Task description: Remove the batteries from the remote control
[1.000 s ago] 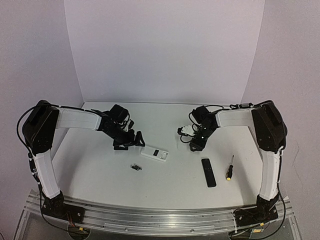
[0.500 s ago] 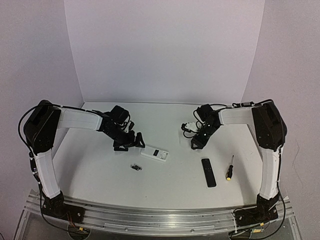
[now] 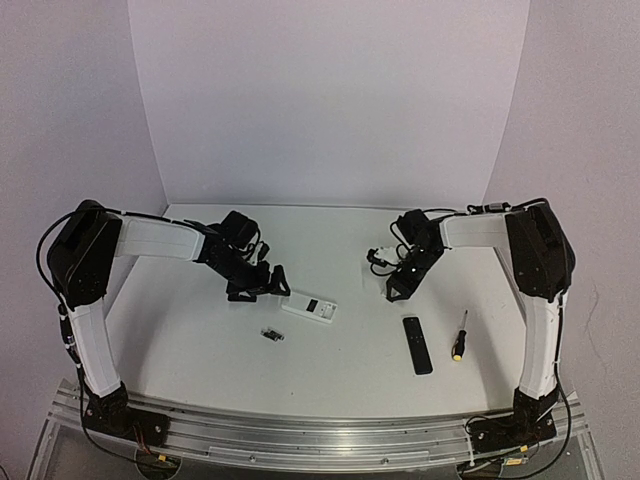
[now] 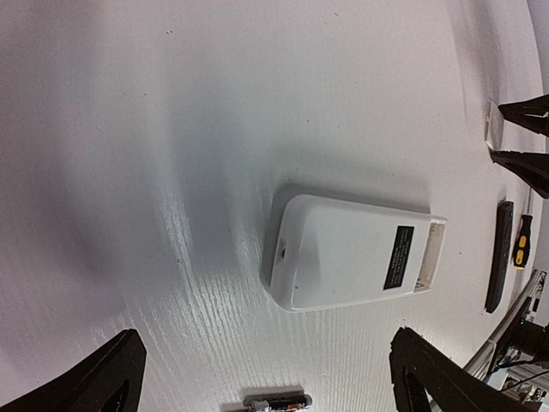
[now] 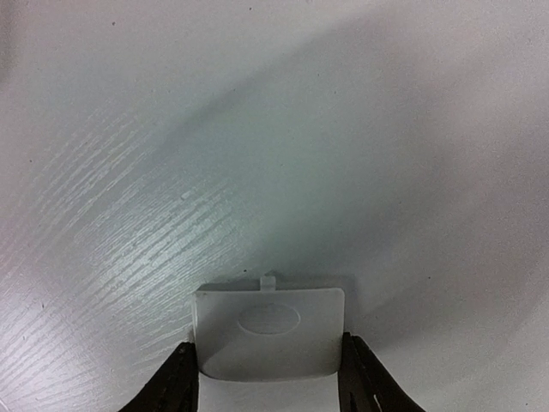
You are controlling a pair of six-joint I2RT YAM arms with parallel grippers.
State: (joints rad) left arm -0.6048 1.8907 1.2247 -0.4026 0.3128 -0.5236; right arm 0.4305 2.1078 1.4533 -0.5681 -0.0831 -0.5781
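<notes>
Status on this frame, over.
Left end effector open, short of remote control. Right end effector grips battery cover. Battery out beside remote. No obstruction seen.

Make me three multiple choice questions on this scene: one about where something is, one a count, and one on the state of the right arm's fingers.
1. Where do the batteries lie?
A) on the table, nearer its front edge than the white remote
B) on top of the white remote
C) against the back wall

2. How many remotes are on the table?
A) one
B) two
C) three

3. What are the right fingers doing?
A) spread wide and empty
B) closed on a white cover
C) gripping a battery

Answers:
1 A, the top view shows them loose on the table, on the near side of the white remote.
2 B, there is the white remote and a slim black remote.
3 B, the right wrist view shows a finger against each side edge of the cover.
</notes>
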